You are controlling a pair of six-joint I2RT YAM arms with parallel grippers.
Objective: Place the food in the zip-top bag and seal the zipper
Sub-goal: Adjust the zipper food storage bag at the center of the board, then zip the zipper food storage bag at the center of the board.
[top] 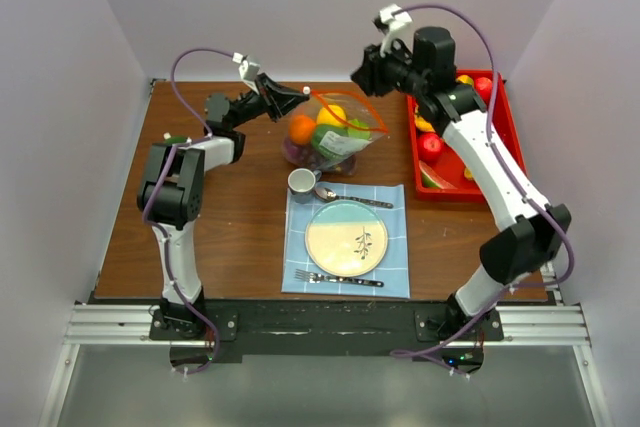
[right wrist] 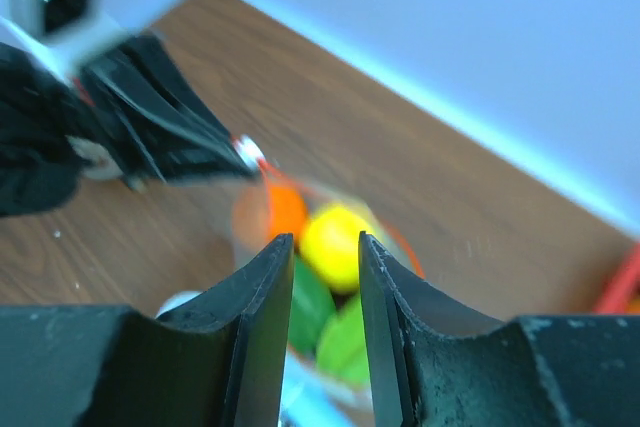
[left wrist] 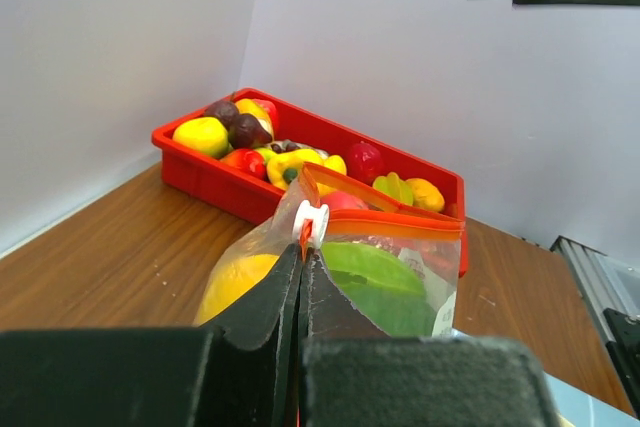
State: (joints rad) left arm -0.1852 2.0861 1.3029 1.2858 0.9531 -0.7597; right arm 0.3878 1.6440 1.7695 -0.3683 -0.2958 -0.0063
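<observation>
Left gripper (left wrist: 300, 262) clamped tight on zip-top bag (left wrist: 430, 267) rim, lower centre, food (top: 318, 132) inside, right gripper (right wrist: 325, 242) narrowly parted, empty, above bag, red tray (left wrist: 215, 182) mid-frame behind

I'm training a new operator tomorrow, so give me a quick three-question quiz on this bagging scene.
1. True or false: the clear crinkly zip-top bag is empty.
2. The left jaws pinch: A) the bag's orange-red zipper strip, B) a metal spoon, C) a round plate.
3. Where is the unbagged toy food?
Key: 1 false; 2 A; 3 in the rigid red plastic tray.
</observation>
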